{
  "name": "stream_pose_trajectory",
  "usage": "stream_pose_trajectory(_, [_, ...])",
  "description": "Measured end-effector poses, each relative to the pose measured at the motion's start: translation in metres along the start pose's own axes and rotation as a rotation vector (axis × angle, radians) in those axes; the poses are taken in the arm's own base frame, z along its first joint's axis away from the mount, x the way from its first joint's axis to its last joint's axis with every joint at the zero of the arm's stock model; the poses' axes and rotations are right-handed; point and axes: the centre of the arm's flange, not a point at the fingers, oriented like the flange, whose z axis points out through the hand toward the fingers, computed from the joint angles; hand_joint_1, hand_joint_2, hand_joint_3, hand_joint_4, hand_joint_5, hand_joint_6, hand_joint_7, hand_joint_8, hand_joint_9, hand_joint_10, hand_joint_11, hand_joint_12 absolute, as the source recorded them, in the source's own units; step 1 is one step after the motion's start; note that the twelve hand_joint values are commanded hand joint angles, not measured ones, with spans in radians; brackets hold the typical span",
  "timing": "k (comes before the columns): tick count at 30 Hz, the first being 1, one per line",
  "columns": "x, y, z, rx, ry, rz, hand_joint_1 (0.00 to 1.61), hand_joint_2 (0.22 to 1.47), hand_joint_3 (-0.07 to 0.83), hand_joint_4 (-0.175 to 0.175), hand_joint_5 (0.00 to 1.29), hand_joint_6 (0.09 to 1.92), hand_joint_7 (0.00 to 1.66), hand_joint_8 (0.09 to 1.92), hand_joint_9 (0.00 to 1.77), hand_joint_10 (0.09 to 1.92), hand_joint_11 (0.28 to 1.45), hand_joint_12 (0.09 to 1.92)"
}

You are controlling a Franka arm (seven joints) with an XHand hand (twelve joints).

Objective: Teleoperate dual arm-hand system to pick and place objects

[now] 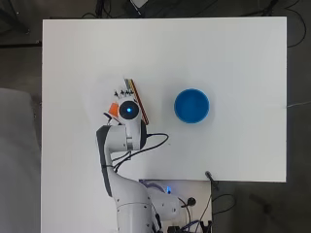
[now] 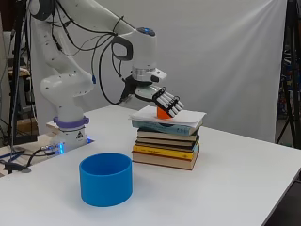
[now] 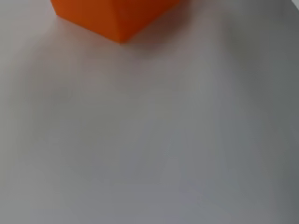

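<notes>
An orange block (image 2: pixel 162 113) (image 1: pixel 113 108) (image 3: pixel 112 16) rests on the white top sheet (image 2: pixel 189 117) of a stack of books (image 2: pixel 165 147) (image 1: pixel 141 101). My hand (image 2: pixel 159 96) hovers right over the block, its fingers (image 2: pixel 171 103) nearly straight and slanting down across the block's near side in the side view. I cannot see whether they touch it. From overhead the arm hides most of the hand; only dark fingertips (image 1: pixel 120 92) poke out. A blue round container (image 2: pixel 105 179) (image 1: pixel 192 106) stands on the table beside the stack.
The white table (image 1: pixel 233 58) spreads wide around the stack and the container. Cables (image 1: pixel 155 143) trail from the arm near its base at the table's near edge. A white curtain hangs behind the table in the side view.
</notes>
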Motion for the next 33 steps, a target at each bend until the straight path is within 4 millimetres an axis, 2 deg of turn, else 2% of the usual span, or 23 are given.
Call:
stream_pose_trajectory(12, [-0.021, -0.006, 0.026, -0.043, 0.165, 0.022, 0.07, 1.01, 0.004, 0.045, 0.25, 0.09, 0.29, 0.09, 0.38, 0.09, 0.47, 0.09])
stream_pose_trajectory(18, [-0.015, -0.007, 0.026, -0.033, 0.139, -0.036, 0.07, 1.02, 0.003, 0.050, 0.28, 0.09, 0.31, 0.09, 0.40, 0.09, 0.47, 0.09])
stream_pose_trajectory(19, [-0.014, -0.007, 0.026, -0.029, 0.137, -0.047, 0.14, 1.03, 0.004, 0.050, 0.31, 0.09, 0.37, 0.09, 0.48, 0.09, 0.52, 0.09])
stream_pose_trajectory(21, [-0.013, -0.006, 0.028, -0.010, 0.136, -0.076, 0.31, 1.08, 0.007, 0.068, 0.47, 0.09, 0.53, 0.09, 0.64, 0.09, 0.61, 0.09])
stream_pose_trajectory(22, [-0.014, -0.004, 0.028, 0.006, 0.143, -0.092, 0.40, 1.11, 0.006, 0.086, 0.59, 0.09, 0.66, 0.09, 0.73, 0.09, 0.65, 0.09])
stream_pose_trajectory(23, [-0.015, -0.002, 0.029, 0.022, 0.150, -0.109, 0.71, 1.14, 0.006, -0.006, 0.73, 0.32, 0.76, 0.55, 0.83, 0.53, 0.67, 0.39])
stream_pose_trajectory(24, [-0.017, 0.000, 0.030, 0.036, 0.156, -0.129, 0.85, 1.15, 0.008, 0.045, 0.80, 0.69, 0.89, 1.13, 1.03, 1.11, 0.78, 0.96])
stream_pose_trajectory(25, [-0.018, 0.002, 0.031, 0.046, 0.162, -0.142, 0.91, 1.17, 0.010, 0.100, 0.81, 0.96, 1.00, 1.52, 1.21, 1.49, 0.90, 1.39])
stream_pose_trajectory(26, [-0.020, 0.004, 0.031, 0.058, 0.171, -0.148, 0.92, 1.19, 0.010, 0.136, 0.80, 1.13, 1.07, 1.73, 1.32, 1.71, 0.97, 1.65])
stream_pose_trajectory(27, [-0.023, 0.005, 0.031, 0.076, 0.185, -0.149, 0.93, 1.20, 0.009, 0.156, 0.79, 1.23, 1.11, 1.84, 1.38, 1.82, 1.02, 1.79])
stream_pose_trajectory(29, [-0.028, 0.006, 0.030, 0.122, 0.226, -0.159, 0.92, 1.22, 0.006, 0.172, 0.76, 1.32, 1.14, 1.92, 1.43, 1.90, 1.06, 1.89])
stream_pose_trajectory(31, [-0.027, 0.006, 0.015, 0.114, 0.261, -0.189, 0.91, 1.24, 0.004, 0.175, 0.75, 1.35, 1.14, 1.92, 1.45, 1.92, 1.09, 1.91])
stream_pose_trajectory(33, [-0.025, 0.007, -0.012, 0.067, 0.283, -0.203, 0.91, 1.24, 0.002, 0.175, 0.74, 1.36, 1.10, 1.92, 1.43, 1.92, 1.09, 1.92])
